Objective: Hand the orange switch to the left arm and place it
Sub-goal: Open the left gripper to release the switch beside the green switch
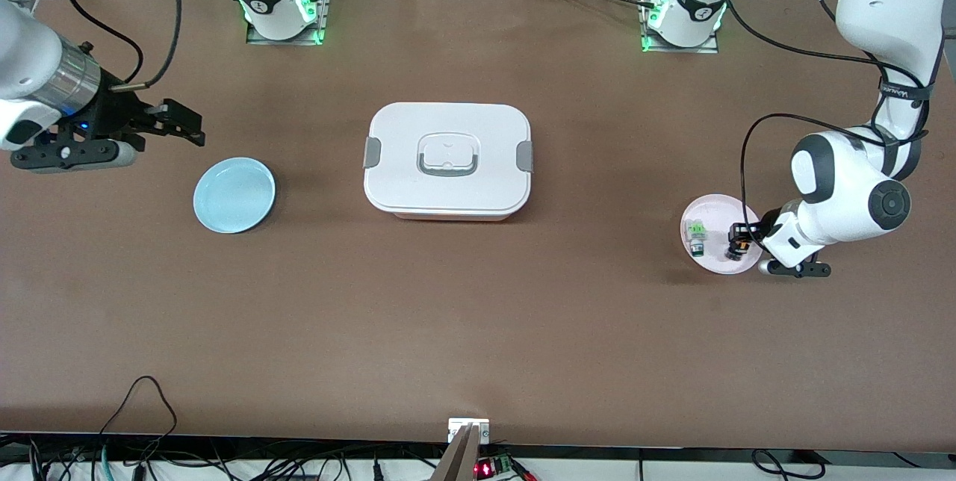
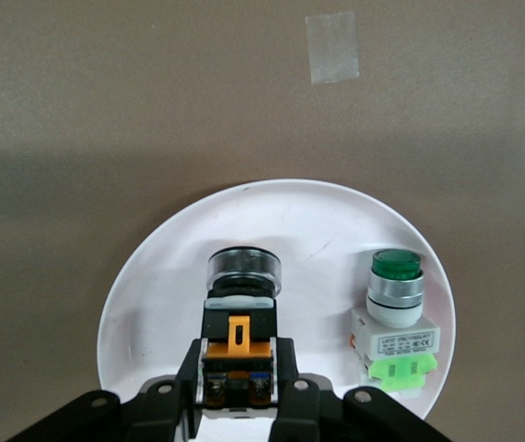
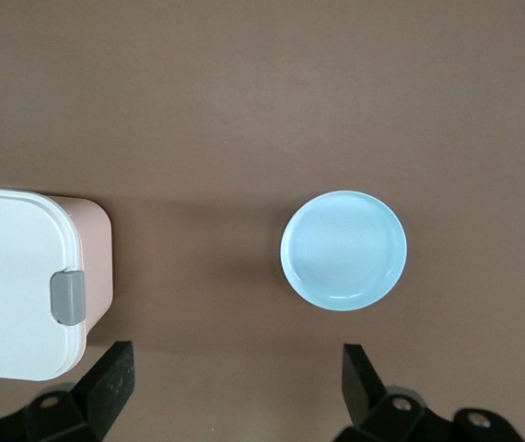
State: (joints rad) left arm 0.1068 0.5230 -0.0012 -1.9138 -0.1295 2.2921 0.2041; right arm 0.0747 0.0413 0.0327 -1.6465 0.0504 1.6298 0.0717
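Left wrist view: pink plate holds orange switch (green-topped one beside).

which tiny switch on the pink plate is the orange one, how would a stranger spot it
Find the small round pink plate at the left arm's end of the table. The orange switch sits between the left gripper's fingers: black body, orange tab, unlike the green-capped switch beside it.

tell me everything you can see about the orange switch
The orange switch is a small black blocky part with an orange piece on its body and a clear, metal-ringed round button at one end. It lies on its side on the pink plate, beside the green switch. The left gripper has a finger on each side of it.
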